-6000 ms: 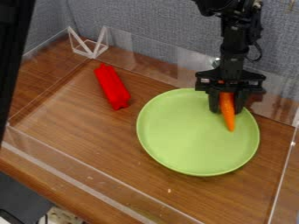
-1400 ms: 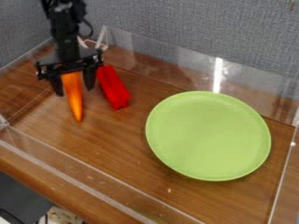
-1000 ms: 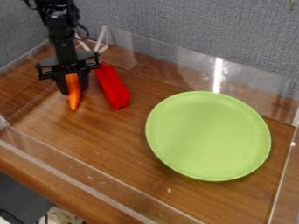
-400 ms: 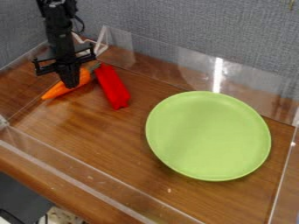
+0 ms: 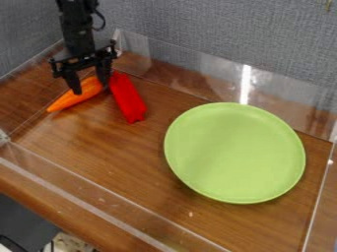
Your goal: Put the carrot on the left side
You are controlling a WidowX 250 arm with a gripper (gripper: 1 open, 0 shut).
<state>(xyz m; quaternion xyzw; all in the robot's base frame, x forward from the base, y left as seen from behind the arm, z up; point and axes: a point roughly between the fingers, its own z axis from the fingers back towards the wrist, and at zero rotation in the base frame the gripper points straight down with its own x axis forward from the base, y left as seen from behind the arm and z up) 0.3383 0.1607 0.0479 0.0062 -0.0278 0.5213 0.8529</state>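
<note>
The carrot (image 5: 70, 98) lies flat on the wooden table at the left, its tip pointing to the lower left, just left of the red block (image 5: 126, 96). My gripper (image 5: 82, 81) hangs straight down directly over the carrot's thick end, its two black fingers (image 5: 59, 73) spread apart and open. Nothing is held between them. The carrot's green stub is hidden behind the fingers.
A lime green plate (image 5: 235, 151) sits on the right half of the table. Clear acrylic walls (image 5: 198, 64) ring the wooden table. A clear wire stand (image 5: 108, 44) rests at the back left, behind the gripper.
The gripper let go of the carrot, which now lies flat on the table instead of hanging upright. The fingers have spread open and lifted slightly.
</note>
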